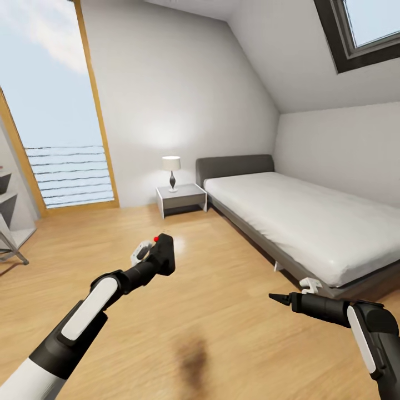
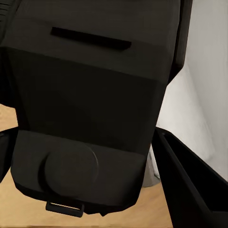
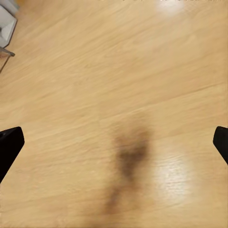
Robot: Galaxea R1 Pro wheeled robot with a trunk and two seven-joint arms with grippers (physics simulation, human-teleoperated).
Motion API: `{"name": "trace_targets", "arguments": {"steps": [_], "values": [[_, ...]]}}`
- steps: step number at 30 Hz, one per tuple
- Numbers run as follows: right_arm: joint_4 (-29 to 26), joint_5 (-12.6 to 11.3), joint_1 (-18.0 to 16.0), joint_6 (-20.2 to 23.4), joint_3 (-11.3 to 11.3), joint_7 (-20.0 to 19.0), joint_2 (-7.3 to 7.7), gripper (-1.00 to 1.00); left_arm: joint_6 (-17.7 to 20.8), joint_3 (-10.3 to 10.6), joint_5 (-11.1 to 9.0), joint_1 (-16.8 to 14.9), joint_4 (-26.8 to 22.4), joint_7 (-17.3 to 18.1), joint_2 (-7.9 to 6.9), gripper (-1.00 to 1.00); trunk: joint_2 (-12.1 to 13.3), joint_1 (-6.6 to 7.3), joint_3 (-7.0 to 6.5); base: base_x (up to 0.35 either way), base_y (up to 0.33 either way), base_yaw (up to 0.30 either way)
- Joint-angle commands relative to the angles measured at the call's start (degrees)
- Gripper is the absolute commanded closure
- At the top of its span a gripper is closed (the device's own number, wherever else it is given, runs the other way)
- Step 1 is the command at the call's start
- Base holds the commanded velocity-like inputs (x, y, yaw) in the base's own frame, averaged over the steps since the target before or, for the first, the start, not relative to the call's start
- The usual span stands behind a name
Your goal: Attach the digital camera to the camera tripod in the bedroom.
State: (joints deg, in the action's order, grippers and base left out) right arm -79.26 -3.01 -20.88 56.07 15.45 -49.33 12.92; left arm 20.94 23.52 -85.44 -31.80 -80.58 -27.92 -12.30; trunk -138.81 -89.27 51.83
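L claw (image 1: 157, 256) grasps digital camera (image 1: 163, 254), R claw (image 1: 278, 298) released w/ nothing; pickup done, mounting on tripod left.

We see a wood plank floor (image 1: 222, 311) running to pale grey walls (image 1: 183, 94) under a sloped ceiling. At two o'clock stands a bed (image 1: 300, 222) with a white mattress and a grey headboard. At twelve o'clock, just beside the headboard, a white nightstand (image 1: 180, 200) bears a lit lamp (image 1: 171, 172). At ten o'clock a tall window (image 1: 53, 111) shows sky. At one o'clock, high up, a skylight (image 1: 361, 28) sits in the slope. A dark shadow (image 3: 128, 152) lies on the planks.
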Motion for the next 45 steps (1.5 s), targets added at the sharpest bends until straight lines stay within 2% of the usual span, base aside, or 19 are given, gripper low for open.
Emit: {"name": "trace_targets", "arguments": {"steps": [1, 2, 7, 11, 16, 18, 20, 25, 29, 45], "values": [[-0.02, -0.27, -0.04, 0.44, 0.04, 0.02, 0.00, -1.00, -0.04, 0.06, -0.85, -0.06, 0.24, -0.29, -0.18, 1.00, 0.39, 0.24, -0.12, 0.000, 0.000, 0.000], [-0.02, -0.26, -0.04, 0.44, 0.04, 0.02, 0.02, -1.00, -0.05, 0.06, -1.34, -0.05, 0.50, -0.29, -0.35, 1.00, 0.79, 0.46, -0.30, 0.000, 0.000, 0.000], [-0.02, -0.25, -0.04, 0.44, 0.02, 0.02, 0.08, -1.00, -0.10, 0.04, -6.42, -0.03, 1.42, -0.22, -2.08, 1.00, 2.79, 1.56, -1.20, 0.000, 0.000, 0.000], [-0.02, -0.22, -0.04, 0.44, 0.02, 0.02, 0.07, -1.00, -0.16, 0.04, -8.56, -0.02, 1.96, -0.16, -3.17, 1.00, 4.40, 2.43, -1.92, 0.000, 0.000, 0.000], [0.09, -0.09, -0.04, 0.44, 0.01, 0.05, 0.02, -1.00, -0.12, -0.31, -12.06, -0.02, 7.18, 1.07, -3.94, 1.00, 6.40, 3.53, -2.82, 0.000, 0.000, 0.000], [0.59, -0.11, -0.04, 0.44, 0.07, 0.21, 0.01, -1.00, -0.01, -2.73, -14.13, -0.03, 10.63, 5.21, -4.11, 1.00, 7.20, 3.97, -3.17, 0.000, 0.000, 0.000], [0.90, -0.06, -0.04, 0.44, 0.17, 0.29, 0.04, -1.00, 0.21, -4.68, -14.83, -0.04, 12.47, 9.75, -4.16, 1.00, 8.01, 4.41, -3.53, 0.000, 0.000, 0.000], [1.13, 0.06, -0.04, 0.44, 0.31, 0.35, 0.02, -1.00, 0.46, -6.18, -15.30, -0.03, 13.91, 14.77, -4.21, 1.00, 10.01, 5.51, -4.43, 0.000, 0.000, 0.000], [1.19, 0.09, -0.04, 0.44, 0.35, 0.37, 0.04, -1.00, 0.55, -6.54, -15.43, -0.05, 14.22, 16.10, -4.22, 1.00, 11.62, 6.39, -5.15, 0.000, 0.000, 0.000], [1.21, -0.02, -0.04, 0.44, -0.06, 0.31, 0.00, -1.00, 0.74, -6.73, -15.67, -0.03, 14.31, 16.90, -4.22, 1.00, 18.03, 9.90, -8.02, 0.000, 0.000, 0.000]]}}
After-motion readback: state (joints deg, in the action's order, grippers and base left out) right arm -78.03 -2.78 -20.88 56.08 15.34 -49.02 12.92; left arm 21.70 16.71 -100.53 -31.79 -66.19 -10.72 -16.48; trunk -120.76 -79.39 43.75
